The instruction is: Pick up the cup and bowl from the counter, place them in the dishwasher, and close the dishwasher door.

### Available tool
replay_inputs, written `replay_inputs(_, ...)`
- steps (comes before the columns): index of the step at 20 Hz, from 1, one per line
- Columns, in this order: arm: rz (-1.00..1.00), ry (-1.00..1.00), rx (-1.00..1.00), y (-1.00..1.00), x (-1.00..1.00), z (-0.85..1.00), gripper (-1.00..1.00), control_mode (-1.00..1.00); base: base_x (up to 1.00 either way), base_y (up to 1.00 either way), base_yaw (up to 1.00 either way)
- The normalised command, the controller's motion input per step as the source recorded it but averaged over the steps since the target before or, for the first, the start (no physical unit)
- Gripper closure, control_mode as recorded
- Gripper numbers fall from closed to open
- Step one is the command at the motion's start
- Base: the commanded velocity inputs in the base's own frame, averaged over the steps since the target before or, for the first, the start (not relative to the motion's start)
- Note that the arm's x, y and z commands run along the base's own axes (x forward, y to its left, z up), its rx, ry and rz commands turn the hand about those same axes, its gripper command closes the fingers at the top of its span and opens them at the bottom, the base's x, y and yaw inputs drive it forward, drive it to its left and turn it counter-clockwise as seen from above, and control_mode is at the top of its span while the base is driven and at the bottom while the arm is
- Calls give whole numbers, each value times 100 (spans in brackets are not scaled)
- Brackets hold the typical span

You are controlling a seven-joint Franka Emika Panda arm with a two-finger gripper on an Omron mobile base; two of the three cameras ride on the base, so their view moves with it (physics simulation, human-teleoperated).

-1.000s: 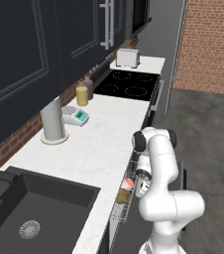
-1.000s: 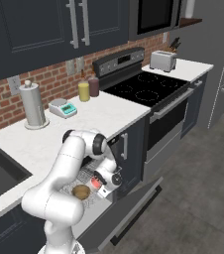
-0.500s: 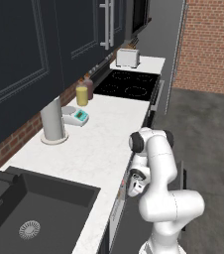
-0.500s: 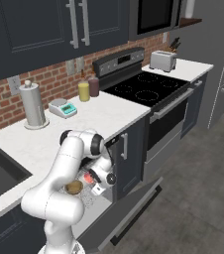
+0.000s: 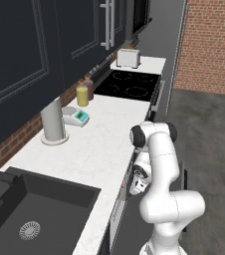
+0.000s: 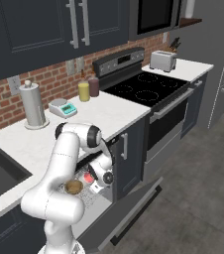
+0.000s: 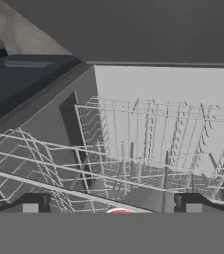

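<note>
Cup (image 6: 88, 177) and bowl (image 6: 74, 187) sit side by side in the dishwasher's wire rack (image 7: 134, 149), below the bench (image 6: 109, 111) edge — the jaws (image 6: 100, 184) stand wide just beside the cup, holding nothing; the dishwasher door (image 6: 129, 211) hangs open.

The bench (image 5: 104, 134) is white with faint grey marbling. The sink (image 5: 35, 209) set in it is black, as is the cooktop (image 6: 143, 89). The bowl (image 6: 74, 187) is tan-brown, and the cup (image 6: 88, 177) beside it shows a salmon-red inside with a pale rim. The rack (image 7: 134, 149) is made of grey wire. The dishwasher door (image 6: 129, 211) is dark charcoal, like the cabinets (image 6: 44, 25), whose handles are silver. The wall (image 6: 5, 106) is red-brown brick. The jar (image 6: 84, 91) is yellow, the cylinder (image 6: 33, 105) grey, the scale (image 6: 63, 107) white with a teal patch, and the toaster (image 6: 163, 60) silver. The arm (image 6: 59, 168) is white with dark joints.
</note>
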Motion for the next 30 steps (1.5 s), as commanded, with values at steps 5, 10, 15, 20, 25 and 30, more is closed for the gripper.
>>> replay_inputs(5,-9,-4,-1,-62,-38,100,-100,-100,0,0,0)
replay_inputs(10,-8,-4,0,-55,-70,100,-100,-100,0,0,0)
replay_inputs(15,-8,0,-1,-67,-80,100,-100,-100,0,0,0)
replay_inputs(20,-7,0,-10,-49,-65,100,-100,-100,0,0,0)
replay_inputs(25,-8,0,-16,-30,-63,100,-100,-100,0,0,0)
replay_inputs(30,-8,8,-18,-32,-67,100,-100,-100,0,0,0)
